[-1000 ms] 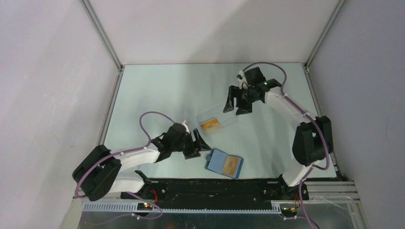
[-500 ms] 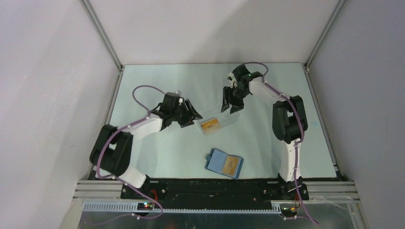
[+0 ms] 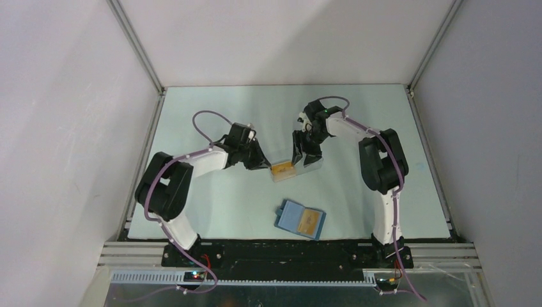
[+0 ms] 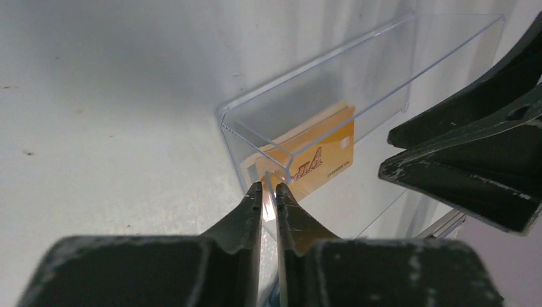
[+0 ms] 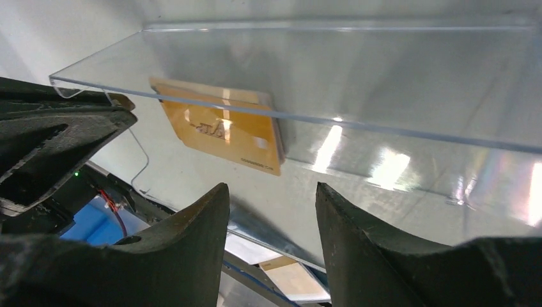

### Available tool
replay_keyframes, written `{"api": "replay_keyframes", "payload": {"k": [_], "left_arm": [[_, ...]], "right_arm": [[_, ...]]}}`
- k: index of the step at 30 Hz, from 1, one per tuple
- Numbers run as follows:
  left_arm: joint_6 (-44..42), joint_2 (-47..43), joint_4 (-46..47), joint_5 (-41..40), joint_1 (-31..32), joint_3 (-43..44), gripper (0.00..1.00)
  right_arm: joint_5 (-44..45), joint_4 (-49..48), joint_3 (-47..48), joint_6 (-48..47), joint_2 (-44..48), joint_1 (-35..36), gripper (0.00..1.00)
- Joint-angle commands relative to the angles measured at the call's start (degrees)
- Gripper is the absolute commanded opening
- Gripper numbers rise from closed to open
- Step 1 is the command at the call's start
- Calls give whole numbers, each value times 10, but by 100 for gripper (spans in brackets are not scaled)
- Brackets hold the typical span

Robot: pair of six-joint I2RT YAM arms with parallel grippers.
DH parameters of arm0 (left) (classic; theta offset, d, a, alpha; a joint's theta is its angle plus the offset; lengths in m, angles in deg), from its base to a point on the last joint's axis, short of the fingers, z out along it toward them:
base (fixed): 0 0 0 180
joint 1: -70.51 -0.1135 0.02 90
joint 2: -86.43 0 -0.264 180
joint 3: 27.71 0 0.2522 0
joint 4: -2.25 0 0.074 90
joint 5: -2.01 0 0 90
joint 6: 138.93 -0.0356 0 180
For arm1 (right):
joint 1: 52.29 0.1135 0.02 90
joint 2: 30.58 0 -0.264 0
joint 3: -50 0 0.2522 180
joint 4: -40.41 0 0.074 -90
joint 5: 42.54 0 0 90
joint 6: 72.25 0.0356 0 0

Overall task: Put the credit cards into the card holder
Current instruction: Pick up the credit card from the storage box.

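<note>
Both arms have closed in on the clear box since a sec ago. L hand has left its spot by the card holder & now sits at box's left end. R hand has come from beyond box's far right corner to its right end. Holder is where it was.

L hand: fingers nearly pressed together, w/ box's thin clear end wall in the slit, pinching it as far as wrist cam shows. Orange card lies inside box near that end, just past L fingertips.

R hand: fingers spread, box edge crossing the gap; can't tell if pads touch it. Card sits inside box, apart from both R fingers.

Holder lies on the surface, on the arm-base side of box, well apart from both hands. Second card, gold, is at its right part; on it or tucked in, can't tell.

Top cam: hands leave both box ends largely in view. A paler edge shows behind orange card, maybe more cards, unclear. Glare blurs box's walls.
</note>
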Motion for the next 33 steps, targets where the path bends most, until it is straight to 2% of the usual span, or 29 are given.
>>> {"api": "replay_keyframes", "payload": {"k": [1,3,9,13,21,33], "left_arm": [[-30,15,-14,-1,14,4,7],[-27,12,-15,-2,18,0,1],[-22,-4,-20,-1,29,-9,0],[-9,-18,-25,-12,34,-16,0],[12,-46,-29,-31,37,-27,0],[11,-33,-31,-24,46,-17,0]], "right_arm": [[-15,-9,1,9,23,10,56],[-14,-10,1,11,25,13,56],[-10,-11,0,16,16,21,45],[7,-8,-5,19,17,31,31],[56,2,-24,26,23,51,25],[62,-32,-69,41,30,55,26]]}}
